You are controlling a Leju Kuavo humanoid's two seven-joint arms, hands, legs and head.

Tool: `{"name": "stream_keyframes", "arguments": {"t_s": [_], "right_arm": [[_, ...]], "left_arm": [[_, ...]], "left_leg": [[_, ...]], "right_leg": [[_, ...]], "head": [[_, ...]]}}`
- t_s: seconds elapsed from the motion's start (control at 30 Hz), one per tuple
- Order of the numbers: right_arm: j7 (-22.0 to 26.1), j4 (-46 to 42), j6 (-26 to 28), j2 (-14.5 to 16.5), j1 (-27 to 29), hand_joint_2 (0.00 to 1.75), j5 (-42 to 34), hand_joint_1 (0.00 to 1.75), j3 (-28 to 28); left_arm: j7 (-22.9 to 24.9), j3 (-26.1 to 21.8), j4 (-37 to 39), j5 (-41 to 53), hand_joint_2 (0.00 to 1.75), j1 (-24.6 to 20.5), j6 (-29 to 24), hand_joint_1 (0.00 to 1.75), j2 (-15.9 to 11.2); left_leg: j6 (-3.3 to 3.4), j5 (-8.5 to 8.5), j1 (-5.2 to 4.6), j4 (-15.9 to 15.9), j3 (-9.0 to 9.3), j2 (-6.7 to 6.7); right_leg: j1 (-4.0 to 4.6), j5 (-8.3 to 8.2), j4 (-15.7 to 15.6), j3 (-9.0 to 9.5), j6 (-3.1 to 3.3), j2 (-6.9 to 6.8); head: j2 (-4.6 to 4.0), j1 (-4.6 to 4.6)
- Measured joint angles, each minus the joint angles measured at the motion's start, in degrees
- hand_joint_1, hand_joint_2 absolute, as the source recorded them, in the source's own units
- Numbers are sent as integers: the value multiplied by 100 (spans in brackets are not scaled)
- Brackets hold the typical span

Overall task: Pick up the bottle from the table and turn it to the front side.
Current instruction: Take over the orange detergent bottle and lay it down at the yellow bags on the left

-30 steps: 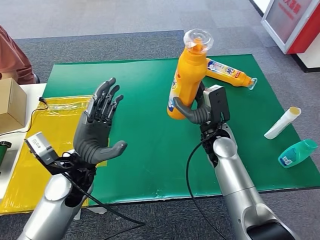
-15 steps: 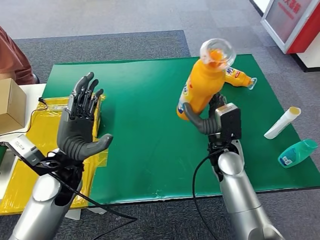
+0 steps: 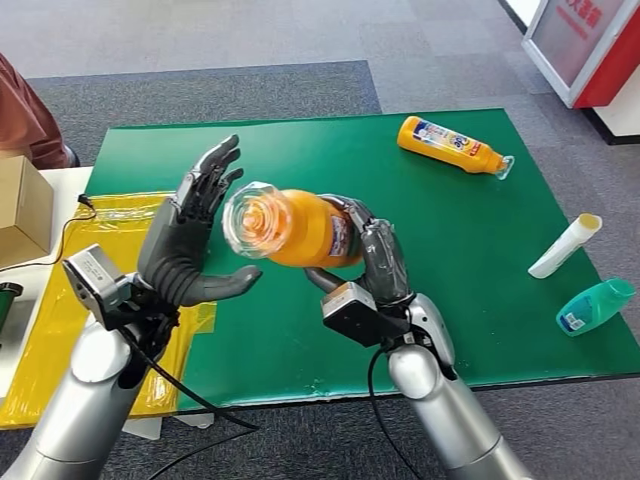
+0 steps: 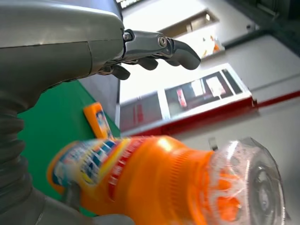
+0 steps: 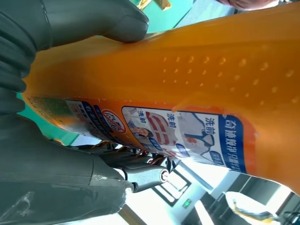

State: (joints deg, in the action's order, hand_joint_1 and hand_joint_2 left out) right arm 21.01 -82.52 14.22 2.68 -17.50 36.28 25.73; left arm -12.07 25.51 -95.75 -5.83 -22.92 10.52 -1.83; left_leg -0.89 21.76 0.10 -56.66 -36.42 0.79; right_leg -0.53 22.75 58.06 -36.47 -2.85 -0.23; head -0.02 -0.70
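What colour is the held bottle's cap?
Clear, see-through cap over orange; best in the left wrist view.

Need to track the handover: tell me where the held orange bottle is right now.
In the head view the orange bottle lies sideways in the right robot hand above the green mat, its clear cap pointing toward the open left robot hand.

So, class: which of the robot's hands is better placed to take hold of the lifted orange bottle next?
The left hand: it is open beside the clear cap end of the orange bottle, which the right hand holds sideways.

Grey carpet floor (image 3: 226, 40) — red-and-white sign stand (image 3: 581, 45) at one corner.
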Motion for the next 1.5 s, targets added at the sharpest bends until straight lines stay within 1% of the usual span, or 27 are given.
{"name": "stream_keyframes", "arguments": {"t_s": [0.13,0.3,0.5,0.87,0.9,1.0,1.03,1.17,1.5], "right_arm": [[-64,13,133,1,-63,175,199,175,233],[-85,28,218,1,-162,175,256,175,358],[-86,30,255,1,-224,175,264,175,416],[-103,19,263,-1,-234,175,290,175,435],[-115,6,258,-2,-236,175,304,175,439],[-182,-72,206,-9,-243,175,364,175,479],[-211,-104,184,-15,-245,175,378,175,497],[-294,-163,139,-33,-247,175,391,175,533],[-391,-93,109,-40,-260,175,330,175,534]], "left_arm": [[227,279,206,-627,175,-228,471,0,51],[318,494,421,-1238,175,-363,751,0,63],[321,576,595,-1402,175,-474,794,0,51],[315,609,712,-1386,175,-513,793,0,44],[307,616,716,-1360,175,-513,784,10,40],[248,645,734,-1160,175,-508,717,140,15],[215,657,742,-1068,175,-505,686,175,6],[105,677,753,-771,175,-503,617,175,-11],[84,667,754,-675,175,-503,588,175,-16]], "left_leg": [[0,0,0,0,0,0],[0,0,0,0,0,0],[0,0,0,0,0,0],[0,0,0,0,-1,0],[0,0,0,0,-1,0],[0,0,0,0,-1,0],[0,0,0,0,-1,0],[0,0,0,0,-2,0],[0,0,0,0,-2,0]], "right_leg": [[0,0,0,0,0,0],[1,1,0,-1,0,0],[0,0,0,0,0,0],[1,1,0,0,0,0],[1,1,0,0,0,0],[1,1,0,0,0,0],[1,1,0,0,0,0],[1,1,0,0,0,0],[1,0,1,0,0,0]], "head": [[0,1],[0,0],[0,0],[0,0],[0,0],[0,0],[0,0],[0,0],[0,0]]}}
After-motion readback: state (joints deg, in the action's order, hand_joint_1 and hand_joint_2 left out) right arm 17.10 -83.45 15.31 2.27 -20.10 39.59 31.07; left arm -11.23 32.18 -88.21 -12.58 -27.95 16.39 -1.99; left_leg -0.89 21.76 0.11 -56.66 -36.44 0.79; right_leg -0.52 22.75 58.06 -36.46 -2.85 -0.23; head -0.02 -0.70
